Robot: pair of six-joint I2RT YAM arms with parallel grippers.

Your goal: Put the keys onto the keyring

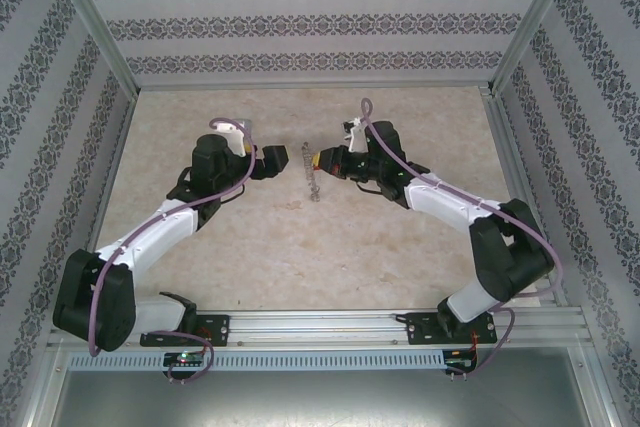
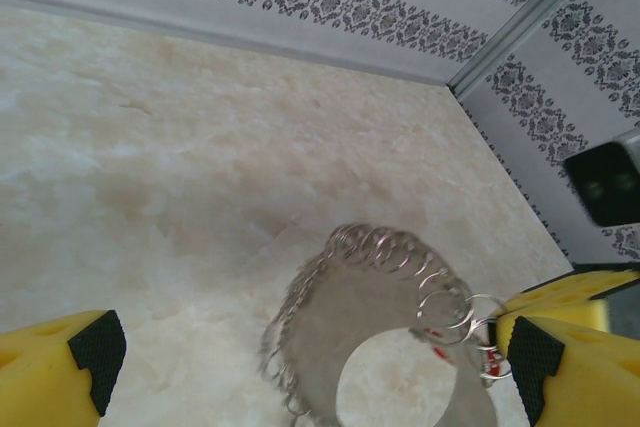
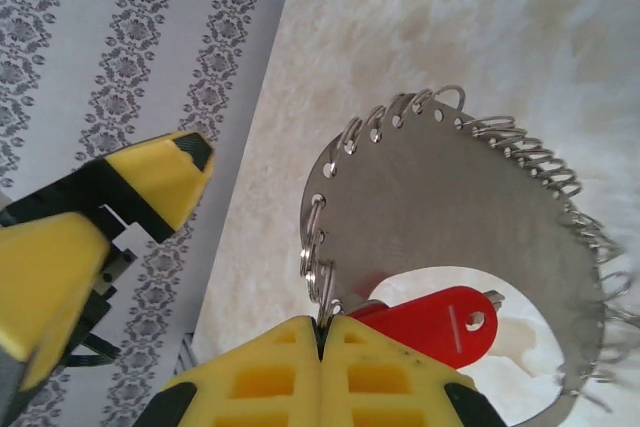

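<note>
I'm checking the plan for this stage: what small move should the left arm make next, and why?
Probably keep the left gripper open for now, as its jaws are still short of the keyring. The right gripper, shut at the rim beside the red key, seems to hold it alone.

From my remote feed, the keyring (image 3: 440, 207) reads as a plate of brushed, matt grey metal fringed with bright wire loops, and the key (image 3: 440, 322) has a glossy red plastic head. The right fingers (image 3: 260, 377) are yellow moulded plastic; the surface (image 2: 200, 147) looks smooth, pale and marbled.
</note>
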